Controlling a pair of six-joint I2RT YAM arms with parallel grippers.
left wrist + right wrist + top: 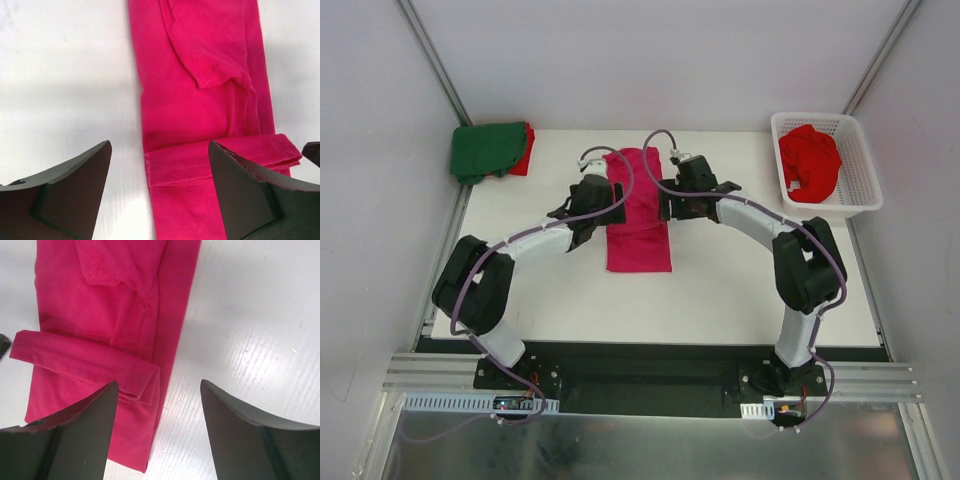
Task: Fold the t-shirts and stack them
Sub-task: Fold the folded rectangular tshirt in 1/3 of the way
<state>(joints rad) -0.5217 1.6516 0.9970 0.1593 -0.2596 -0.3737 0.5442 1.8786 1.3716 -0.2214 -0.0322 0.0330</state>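
A magenta-pink t-shirt (640,215) lies on the table as a long narrow strip, its hem end turned back across it (220,157) (80,365). My left gripper (603,212) hovers over the strip's left edge, open, holding nothing (160,150). On the other side my right gripper (672,205) stands open above the strip's right edge, also with nothing in it (160,390). A folded dark green t-shirt (485,150) rests on a red one (524,150) at the back left. Another red t-shirt (810,160) lies crumpled in the basket.
The white lattice basket (860,165) stands at the back right corner of the white table (740,290). Grey walls close in the back and both sides. The arm bases sit on the black rail at the near edge.
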